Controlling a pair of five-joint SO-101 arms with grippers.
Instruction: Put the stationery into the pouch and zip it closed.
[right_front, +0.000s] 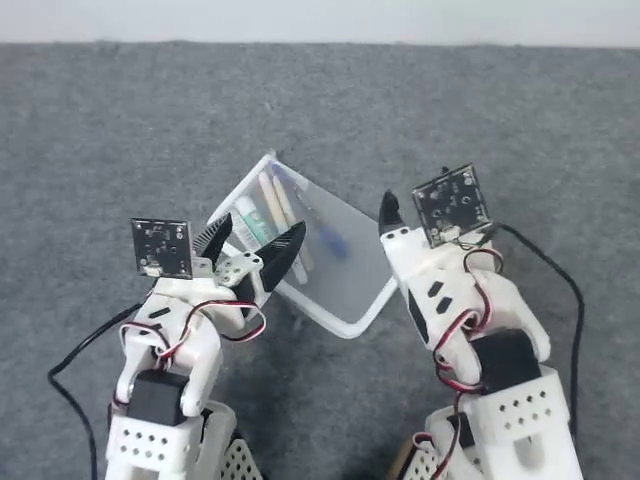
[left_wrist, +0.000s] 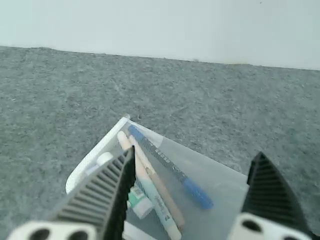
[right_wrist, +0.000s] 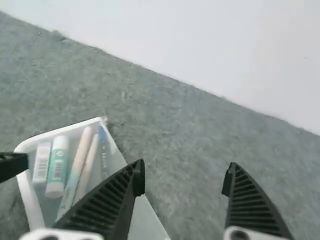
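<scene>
The left pincer (left_wrist: 195, 156) hung wide open and held nothing. The pouch (right_front: 345, 270) lay flat on the grey mat (right_front: 120, 120), with its left end under the left pincer's spread fingers and its near end off to their right. Through the clear wall the stationery looked to be inside already: a glue stick (right_front: 255, 222) by one fingertip, two pale pencils (right_front: 285, 205) ahead of it, and a blue pen (right_front: 325, 235) beyond the gap. To the pouch's right, the right pincer (right_wrist: 186, 167) was partly open and also empty. The pouch's near right corner lay just off its inner finger, apart from it.

The step in hand was probably the zipping. To do it well, one pincer should press down on an end of the pouch, closing on the white rim rather than on the contents. The other should find the zip pull and draw it straight along that rim, kept low so the pouch does not lift or skid.

I could not tell where the zip pull sat, or whether the mouth was open. The high view showed both pincers against the whole pouch outline. The left wrist view showed the pen's darker barrel and blue tip in line. The right wrist view showed a second small white tube (right_wrist: 42, 162) beside the glue stick, which the left pincer overhung in the high view.
</scene>
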